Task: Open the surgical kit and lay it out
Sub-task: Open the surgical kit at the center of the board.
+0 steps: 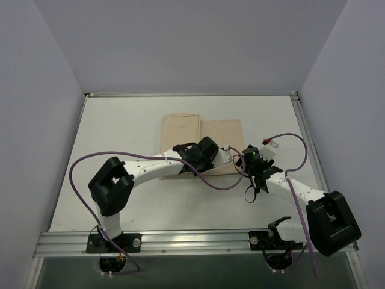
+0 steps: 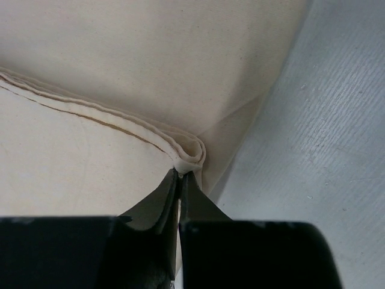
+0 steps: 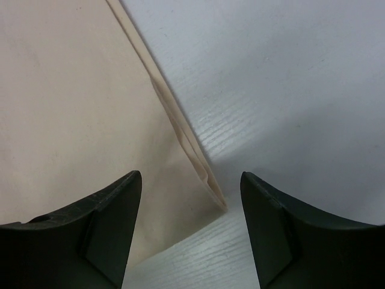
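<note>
Left gripper (image 2: 180, 176) is pinched shut on the rolled, stitched corner of the cloth wrap (image 2: 150, 72), right at its tips. The hem runs ahead and left from there. Right gripper (image 3: 189, 198) stands wide and empty, with the wrap's other corner under the gap and its edge running ahead-left. I judge that the left arm leads the peel. The wrap is beige, flat and folded, contents hidden.
</note>
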Robot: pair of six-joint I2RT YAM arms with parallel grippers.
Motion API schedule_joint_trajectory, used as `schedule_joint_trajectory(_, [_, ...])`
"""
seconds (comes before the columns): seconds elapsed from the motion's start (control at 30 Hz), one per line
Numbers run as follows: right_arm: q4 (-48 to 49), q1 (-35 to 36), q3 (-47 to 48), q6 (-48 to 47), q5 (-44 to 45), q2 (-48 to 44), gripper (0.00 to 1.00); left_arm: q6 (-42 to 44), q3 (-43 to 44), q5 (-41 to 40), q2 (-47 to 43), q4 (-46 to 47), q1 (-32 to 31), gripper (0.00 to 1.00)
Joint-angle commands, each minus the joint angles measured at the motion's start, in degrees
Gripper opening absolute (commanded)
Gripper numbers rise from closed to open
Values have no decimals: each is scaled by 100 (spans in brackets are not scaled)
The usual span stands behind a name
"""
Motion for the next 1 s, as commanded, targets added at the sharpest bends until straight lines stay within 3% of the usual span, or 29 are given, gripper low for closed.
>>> schedule_joint_trajectory(0.0, [291, -205, -61, -116, -151, 74, 62, -243, 299, -27, -436, 133, 157, 2])
schedule_joint_trajectory(0.37, [704, -293, 53, -230, -599, 803, 58, -1323, 370, 1010, -1253, 238, 1792, 2])
schedule_joint_trajectory(0.47, [818, -293, 71, -239, -617, 821, 58, -1640, 81, 1318, -1683, 492, 2510, 2])
schedule_joint_trajectory(0.77, [897, -267, 281, -414, -713, 1260, 57, -1949, -1475, 1134, -2458, 1126, 4717, 2])
schedule_joint_trajectory(0.97, [924, -162, 352, -458, -775, 1436, 57, -1485, -2037, 1213, -2652, 722, 5071, 2])
